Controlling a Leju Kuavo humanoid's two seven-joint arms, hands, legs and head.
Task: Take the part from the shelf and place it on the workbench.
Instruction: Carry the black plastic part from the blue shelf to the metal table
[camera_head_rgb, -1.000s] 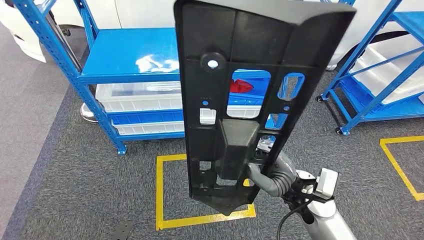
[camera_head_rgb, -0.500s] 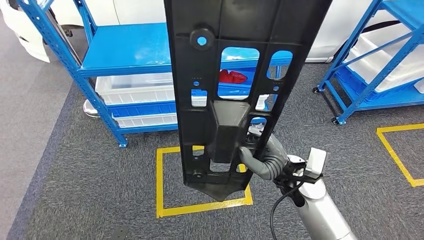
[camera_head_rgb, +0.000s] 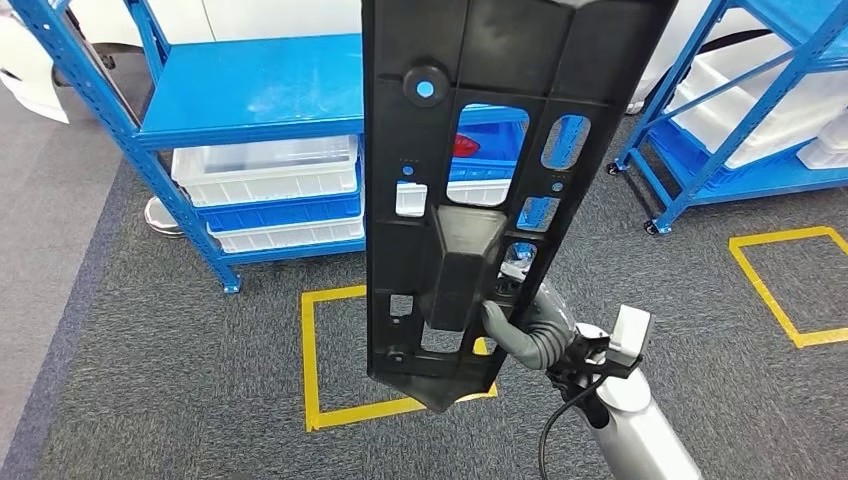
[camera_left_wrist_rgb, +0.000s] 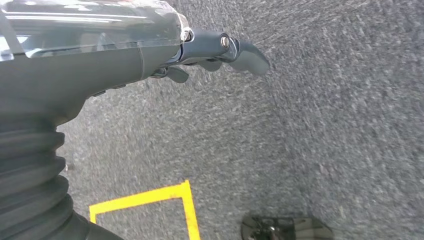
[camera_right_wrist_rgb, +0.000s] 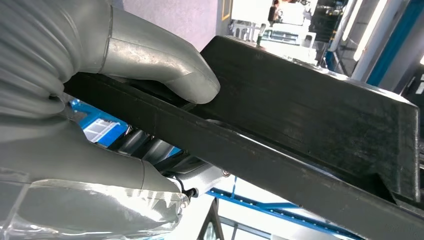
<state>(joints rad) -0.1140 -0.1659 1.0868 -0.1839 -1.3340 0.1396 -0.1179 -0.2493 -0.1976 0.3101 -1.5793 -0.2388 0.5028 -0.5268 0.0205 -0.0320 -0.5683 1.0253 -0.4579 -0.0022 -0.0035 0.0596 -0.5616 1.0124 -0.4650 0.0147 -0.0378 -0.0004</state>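
Note:
The part (camera_head_rgb: 480, 150) is a long black plastic panel with several cut-outs and a raised block in its middle. It stands upright in front of me in the head view and hides much of the shelf behind. My right hand (camera_head_rgb: 525, 335) grips it low on its right edge. In the right wrist view the grey thumb (camera_right_wrist_rgb: 165, 70) lies over the part's (camera_right_wrist_rgb: 310, 110) rim, with the fingers curled under it. My left hand (camera_left_wrist_rgb: 100, 55) hangs over grey carpet, its fingers stretched out, holding nothing.
A blue metal shelf (camera_head_rgb: 250, 90) stands ahead on the carpet, with white bins (camera_head_rgb: 265, 170) on its lower levels. A second blue shelf (camera_head_rgb: 745, 180) is at the right. Yellow tape squares (camera_head_rgb: 308, 350) (camera_head_rgb: 765, 290) mark the floor.
The whole view has shifted, so the camera has moved: the shelf and floor marks lie further left now. The part stays upright in my right hand's grip.

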